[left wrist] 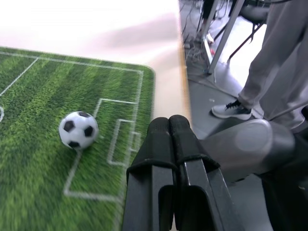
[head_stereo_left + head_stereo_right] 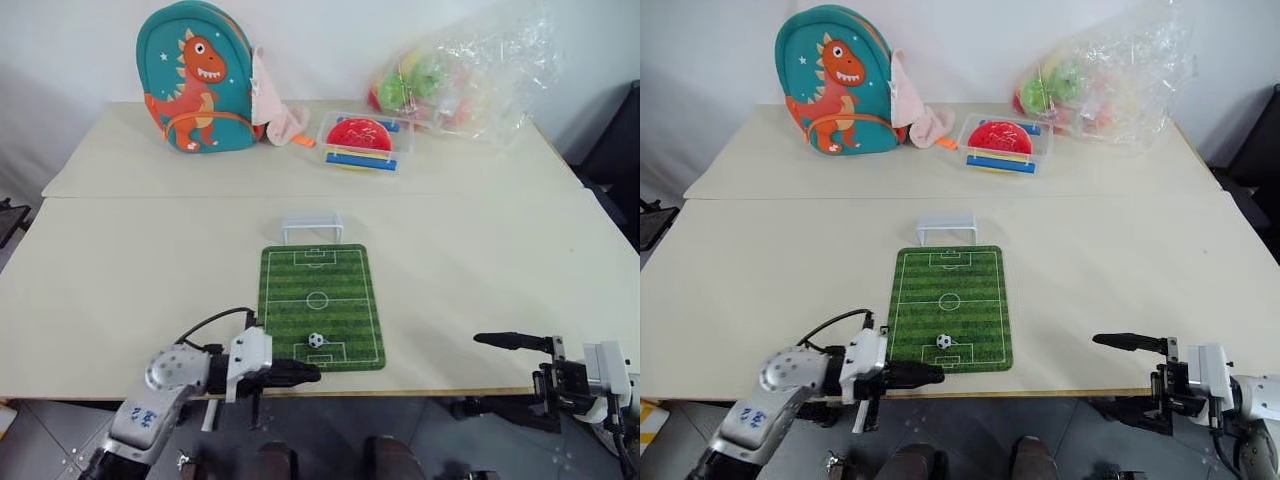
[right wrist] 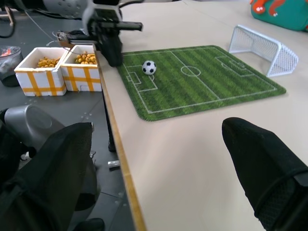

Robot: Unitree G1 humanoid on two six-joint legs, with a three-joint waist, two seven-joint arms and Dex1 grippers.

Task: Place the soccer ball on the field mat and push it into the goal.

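- The mat (image 2: 322,305) lies flat on the table (image 2: 120,270), its near edge close to the table's near edge.
- The ball (image 2: 316,340) sits on the mat, at the near penalty box, free of both grippers.
- The goal (image 2: 311,229) stands upright on the table just past the mat's far edge, its mouth facing the mat.
- The left gripper (image 2: 312,374) is at the table's near edge, just beside the mat's near left corner, pointing right; its two fingers (image 1: 168,144) are pressed together with nothing between them. The ball is near the tips, a little farther in, not touching.
- The right gripper (image 2: 500,375) hangs off the near right edge of the table, pointing left, its jaws spread wide and empty, well apart from the mat.
- At the far side stand a dinosaur backpack (image 2: 200,80), a clear box (image 2: 365,142) with a red disc, and a plastic bag (image 2: 460,75) of coloured balls.
- The left wrist view shows a person's leg (image 1: 269,72) and shoe on the floor beyond the table.
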